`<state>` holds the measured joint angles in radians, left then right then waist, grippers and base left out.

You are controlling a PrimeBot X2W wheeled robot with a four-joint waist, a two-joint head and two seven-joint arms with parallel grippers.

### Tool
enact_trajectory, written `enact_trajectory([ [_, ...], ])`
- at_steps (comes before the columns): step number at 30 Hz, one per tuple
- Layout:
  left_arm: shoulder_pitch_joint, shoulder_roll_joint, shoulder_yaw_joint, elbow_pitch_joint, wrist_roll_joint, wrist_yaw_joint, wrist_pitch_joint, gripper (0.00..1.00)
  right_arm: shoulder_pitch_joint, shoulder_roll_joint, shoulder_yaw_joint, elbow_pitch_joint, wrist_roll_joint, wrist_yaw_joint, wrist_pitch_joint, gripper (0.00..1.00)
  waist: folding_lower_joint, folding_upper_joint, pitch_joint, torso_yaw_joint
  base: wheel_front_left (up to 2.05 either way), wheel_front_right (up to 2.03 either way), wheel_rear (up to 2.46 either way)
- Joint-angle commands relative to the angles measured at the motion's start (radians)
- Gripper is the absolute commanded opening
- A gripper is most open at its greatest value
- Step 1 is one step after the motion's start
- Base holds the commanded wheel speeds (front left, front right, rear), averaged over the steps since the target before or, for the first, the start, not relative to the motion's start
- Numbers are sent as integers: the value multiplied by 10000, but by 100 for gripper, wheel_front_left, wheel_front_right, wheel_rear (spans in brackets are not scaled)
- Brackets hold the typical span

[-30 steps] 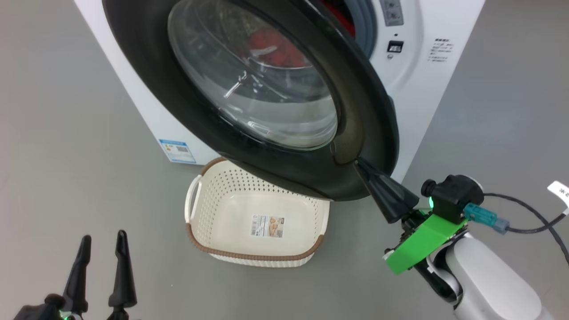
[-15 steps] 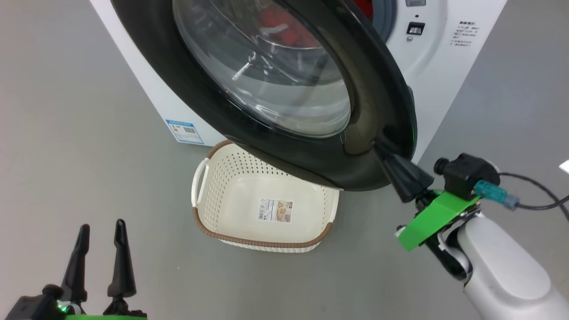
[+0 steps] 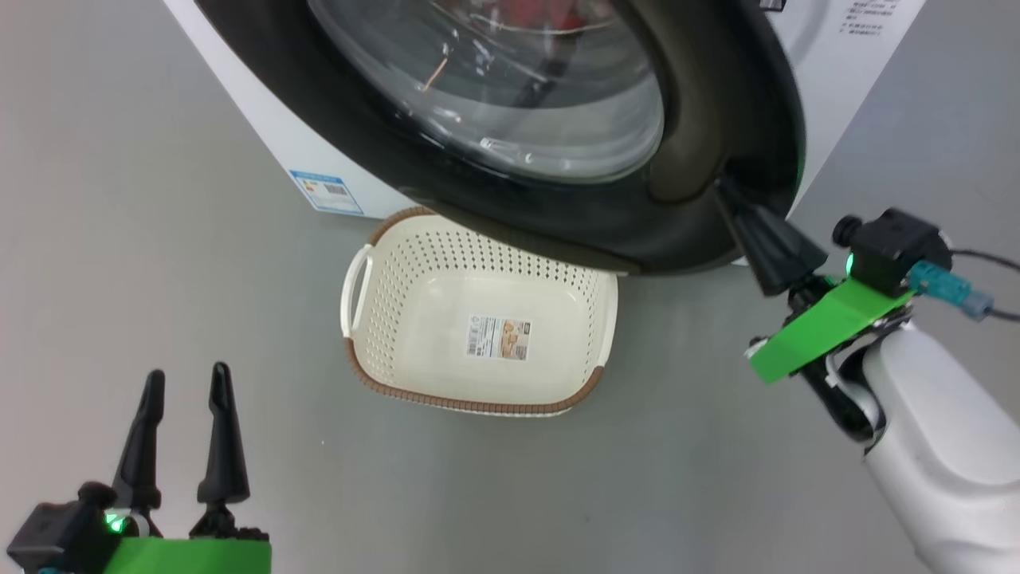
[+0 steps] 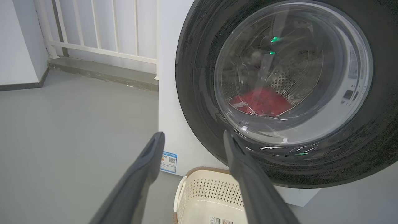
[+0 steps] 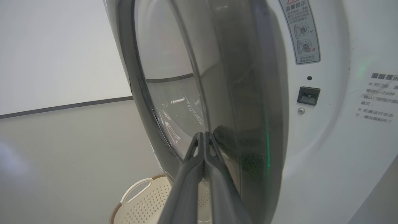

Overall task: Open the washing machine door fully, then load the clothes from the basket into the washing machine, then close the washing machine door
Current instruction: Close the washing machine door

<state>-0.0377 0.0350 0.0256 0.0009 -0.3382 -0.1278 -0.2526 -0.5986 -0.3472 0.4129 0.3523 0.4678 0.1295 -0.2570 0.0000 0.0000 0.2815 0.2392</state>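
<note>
The right pincer (image 3: pixel 723 188), fingers pressed together on nothing, sets its tips against the black rim of the washing machine door (image 3: pixel 701 96), which stands ajar. Red clothes (image 4: pixel 261 101) lie behind the glass beyond. Below this pincer the empty basket (image 3: pixel 470 405) sits on the floor, between it and the left pincer (image 3: pixel 186 371), whose fingers stand apart.

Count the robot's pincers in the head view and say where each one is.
2. The left pincer is at the lower left, open, to the left of the basket. The right pincer is at the right, shut, its tips at the washing machine door's edge.
</note>
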Motion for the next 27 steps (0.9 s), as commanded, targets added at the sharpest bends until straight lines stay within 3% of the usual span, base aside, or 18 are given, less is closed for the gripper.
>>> enact_trajectory([
  [1, -407, 153, 268, -309, 42, -29, -91, 100, -355, -134, -111, -170, -98, 12, -48, 0, 0, 0, 369, 56, 0, 0, 0],
  [27, -1278, 153, 25, -447, -268, -29, -91, 100, -3360, -1186, -748, 782, -71, 12, -48, 0, 0, 0, 1975, 706, 0, 0, 0],
])
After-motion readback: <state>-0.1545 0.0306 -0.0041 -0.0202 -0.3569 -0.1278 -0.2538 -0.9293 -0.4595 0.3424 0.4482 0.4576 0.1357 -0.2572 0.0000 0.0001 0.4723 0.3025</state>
